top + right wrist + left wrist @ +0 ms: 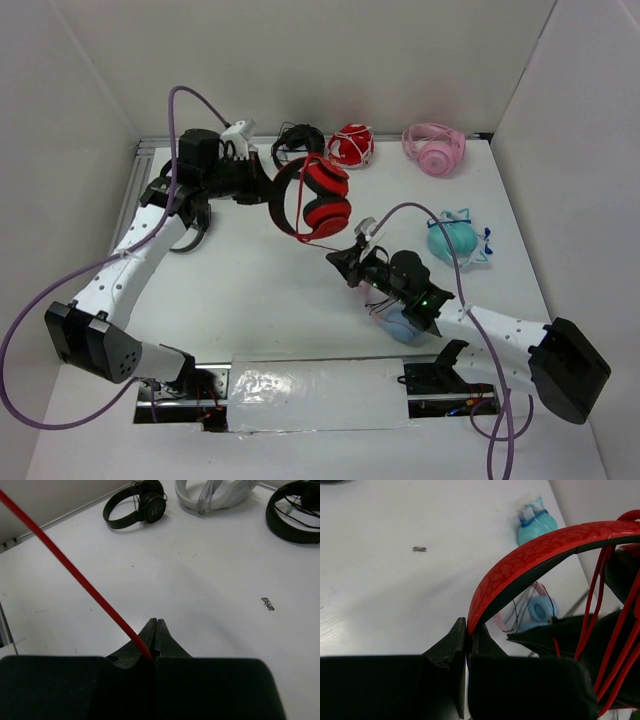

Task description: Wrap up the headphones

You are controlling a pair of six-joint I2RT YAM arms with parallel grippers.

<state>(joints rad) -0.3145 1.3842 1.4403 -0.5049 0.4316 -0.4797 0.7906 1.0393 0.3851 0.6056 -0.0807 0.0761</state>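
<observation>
Both clamped: left claw (468,630) on patterned red headband (530,560), right claw (156,626) on thin cable (75,575).

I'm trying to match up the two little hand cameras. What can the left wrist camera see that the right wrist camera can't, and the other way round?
Only the left wrist view: the left gripper shut on the red headband, with a teal pair of headphones and a light blue pair beyond. Only the right wrist view: the right gripper pinching one straight stretch of red cable, plus a black pair and a white pair far off. Both: the white table, a shut gripper and red cable.
</observation>
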